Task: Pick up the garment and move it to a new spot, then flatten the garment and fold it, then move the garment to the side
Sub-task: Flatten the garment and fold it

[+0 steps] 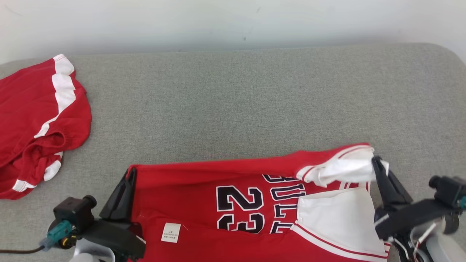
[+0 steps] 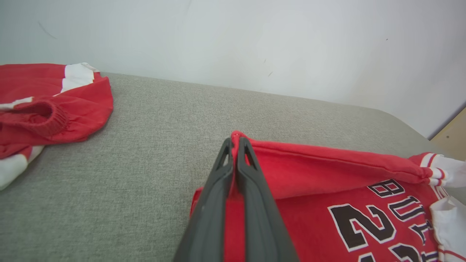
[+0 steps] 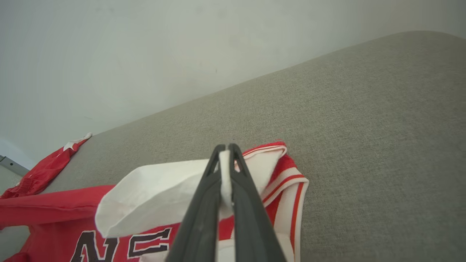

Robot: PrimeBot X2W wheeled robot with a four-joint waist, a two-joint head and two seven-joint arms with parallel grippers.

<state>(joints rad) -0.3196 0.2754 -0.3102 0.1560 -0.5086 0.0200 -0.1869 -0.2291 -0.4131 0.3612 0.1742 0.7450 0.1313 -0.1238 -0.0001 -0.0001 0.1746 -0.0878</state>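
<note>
On couch (image 1: pixel 255 102), near edge: jersey (image 1: pixel 204 203), long axis running left–right, held at both ends, equally near each arm; left gripper (image 1: pixel 131 174) pinched on its red corner; right gripper (image 1: pixel 375 161) pinched on its white corner

One shirt (image 1: pixel 204 182) between two grippers, left gripper (image 1: pixel 131 171) and right gripper (image 1: pixel 375 161). One shorts (image 1: pixel 32 109) past the left one.

L pincer (image 2: pixel 236 141) & R pincer (image 3: pixel 226 147) both clamped shut.
</note>
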